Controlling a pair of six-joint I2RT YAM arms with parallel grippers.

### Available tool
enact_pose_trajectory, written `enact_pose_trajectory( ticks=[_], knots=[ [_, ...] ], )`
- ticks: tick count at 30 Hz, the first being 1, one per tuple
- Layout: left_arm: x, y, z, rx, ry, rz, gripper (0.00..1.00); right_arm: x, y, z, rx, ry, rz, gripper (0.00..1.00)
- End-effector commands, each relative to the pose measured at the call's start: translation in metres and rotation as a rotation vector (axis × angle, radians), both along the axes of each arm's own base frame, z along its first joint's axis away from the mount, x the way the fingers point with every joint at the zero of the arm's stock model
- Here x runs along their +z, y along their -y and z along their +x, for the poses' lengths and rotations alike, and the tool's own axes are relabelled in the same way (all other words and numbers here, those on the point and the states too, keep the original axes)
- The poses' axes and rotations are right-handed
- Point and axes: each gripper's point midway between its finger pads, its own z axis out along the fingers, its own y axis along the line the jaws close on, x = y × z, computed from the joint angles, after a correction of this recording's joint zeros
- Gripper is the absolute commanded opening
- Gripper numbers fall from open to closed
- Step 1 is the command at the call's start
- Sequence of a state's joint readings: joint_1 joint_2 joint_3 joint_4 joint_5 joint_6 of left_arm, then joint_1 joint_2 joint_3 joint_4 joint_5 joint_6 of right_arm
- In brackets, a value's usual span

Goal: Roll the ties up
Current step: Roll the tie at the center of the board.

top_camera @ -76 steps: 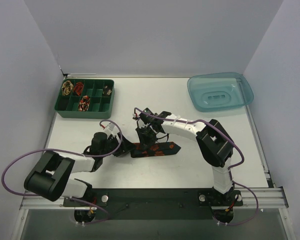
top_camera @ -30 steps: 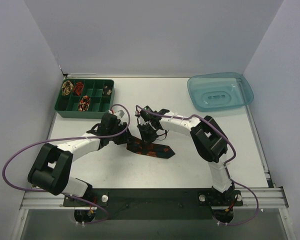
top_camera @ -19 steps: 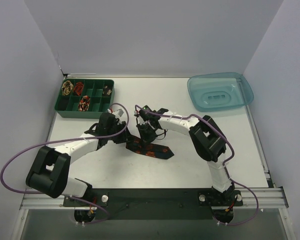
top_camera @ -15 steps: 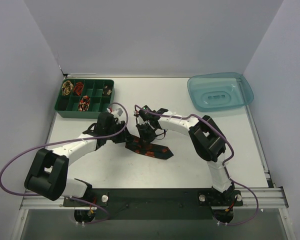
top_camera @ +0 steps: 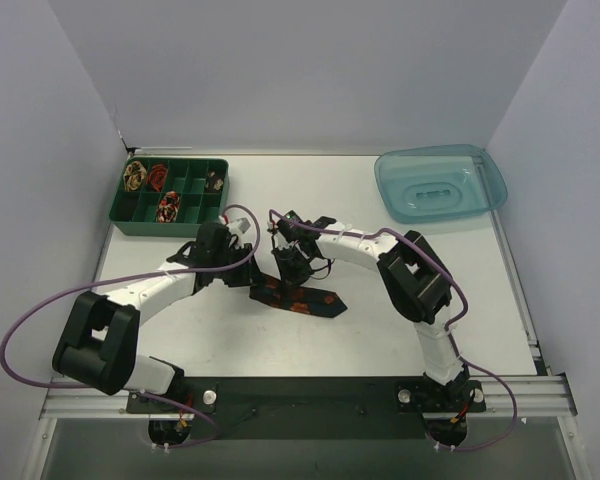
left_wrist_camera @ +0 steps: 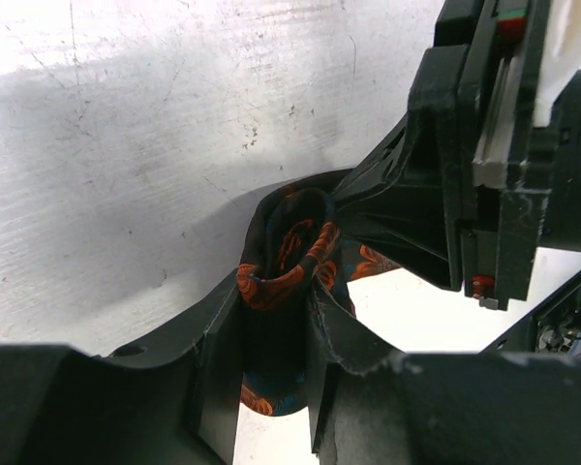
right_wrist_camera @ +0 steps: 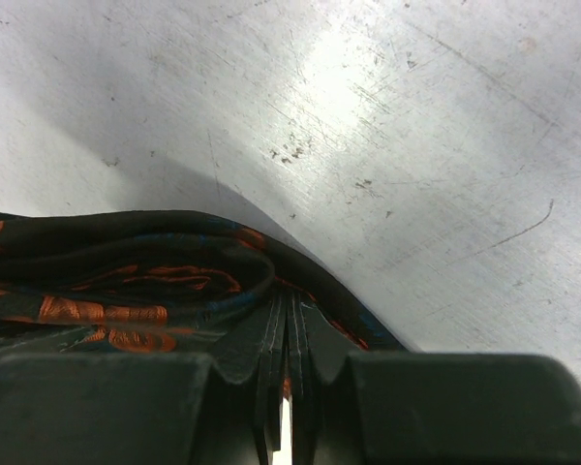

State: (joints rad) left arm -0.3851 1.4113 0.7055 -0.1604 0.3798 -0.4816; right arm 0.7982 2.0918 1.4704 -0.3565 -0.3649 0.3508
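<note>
The dark navy tie with the red-orange floral pattern lies at the table's middle, its pointed end toward the right front. Its near end is wound into a loose coil. My left gripper is shut on that coil, which sits between its fingers. My right gripper stands over the tie from the right and is pinched shut on a thin layer of the fabric. Its body shows in the left wrist view. Small rolled ties, cream, red and brown, sit in the tray.
A green compartment tray stands at the back left. A clear blue tub stands upright at the back right. Purple cables loop off both arms. White walls close in three sides.
The left arm has reached farther in, up to the tie's coiled end. The tie's pointed tail has swung toward the front right. Over the last half second almost nothing has moved.
</note>
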Motion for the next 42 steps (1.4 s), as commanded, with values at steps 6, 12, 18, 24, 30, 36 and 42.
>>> enact_pose_trajectory(
  ticks=[6, 12, 18, 24, 30, 36, 42],
  knots=[
    [0.011, -0.005, 0.019, -0.013, 0.083, 0.232, 0.28, -0.034, 0.032, -0.014, 0.003, -0.056, -0.178, 0.03],
    [0.013, 0.005, 0.017, -0.052, 0.107, 0.333, 0.27, -0.033, 0.031, -0.011, 0.002, -0.052, -0.181, 0.04],
    [0.016, -0.004, 0.023, -0.018, 0.122, 0.409, 0.28, -0.018, 0.029, 0.001, -0.017, -0.054, -0.123, 0.04],
    [0.023, -0.029, 0.034, 0.072, 0.118, 0.524, 0.28, 0.016, 0.054, 0.031, -0.098, 0.013, -0.078, 0.04],
    [0.021, -0.062, 0.037, 0.213, 0.06, 0.616, 0.28, 0.029, 0.087, 0.046, -0.184, 0.046, -0.086, 0.04],
    [0.016, -0.08, 0.04, 0.296, 0.026, 0.572, 0.28, 0.037, 0.075, 0.035, -0.148, 0.04, -0.046, 0.04],
    [0.017, -0.077, 0.04, 0.287, 0.027, 0.542, 0.28, 0.044, 0.033, -0.004, -0.006, 0.047, -0.017, 0.04]
  ],
)
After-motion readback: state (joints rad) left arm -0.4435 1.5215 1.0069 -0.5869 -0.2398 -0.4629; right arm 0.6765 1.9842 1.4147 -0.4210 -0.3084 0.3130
